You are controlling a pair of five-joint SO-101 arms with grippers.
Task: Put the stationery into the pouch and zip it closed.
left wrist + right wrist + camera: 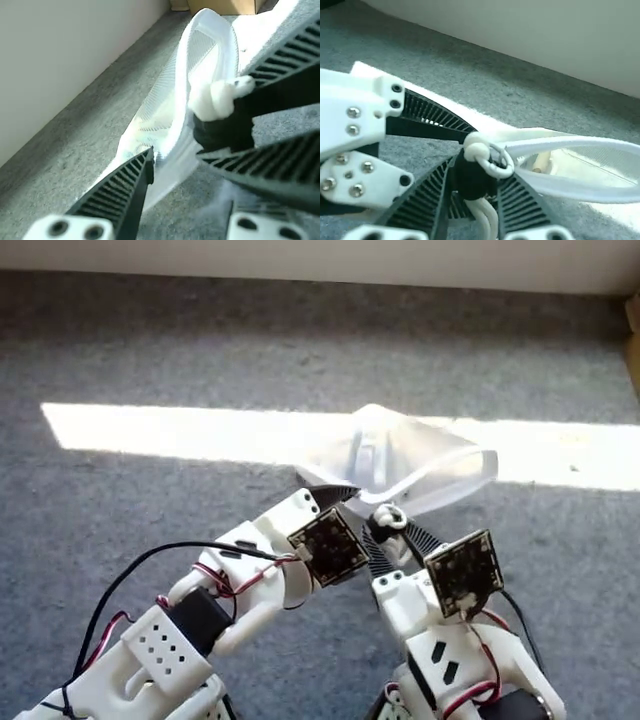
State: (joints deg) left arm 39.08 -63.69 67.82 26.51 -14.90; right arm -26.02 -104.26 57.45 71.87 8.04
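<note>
The translucent white mesh pouch (420, 465) lies on the grey carpet in a band of sunlight, its mouth partly gaping. A pale stick-like item (540, 162) shows through its wall. My left gripper (338, 496) is at the pouch's near corner, part open at the pouch edge (172, 160). My right gripper (388, 536) is just beside it, shut on the black zip pull (470, 175). That pull carries a white knotted cord (476, 148) with a loop. The two grippers almost touch.
Grey carpet (150, 510) runs all round the pouch. A white wall (60, 60) borders the far side, and a cardboard box (225, 5) stands by it. The arms' cables (130, 580) hang near the front edge.
</note>
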